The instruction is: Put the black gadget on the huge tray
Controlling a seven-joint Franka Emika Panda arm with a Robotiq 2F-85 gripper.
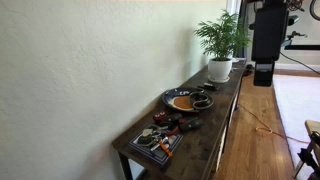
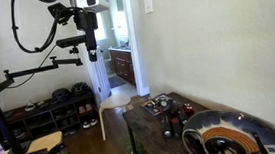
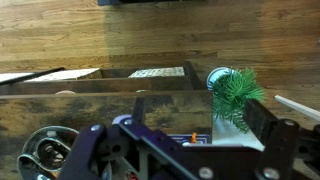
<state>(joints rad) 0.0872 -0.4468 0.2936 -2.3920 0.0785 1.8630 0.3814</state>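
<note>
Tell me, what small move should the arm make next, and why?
Probably bring the gripper down toward the black gadget. It hangs open, high and away from the table, while the gadget lies there outside the huge tray.

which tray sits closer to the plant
The round tray, dark with an orange-brown centre, lies next to the plant. The rectangular tray of colourful items sits farther from it.

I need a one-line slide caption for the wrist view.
Open pincer looking down on the round tray and potted plant.
</note>
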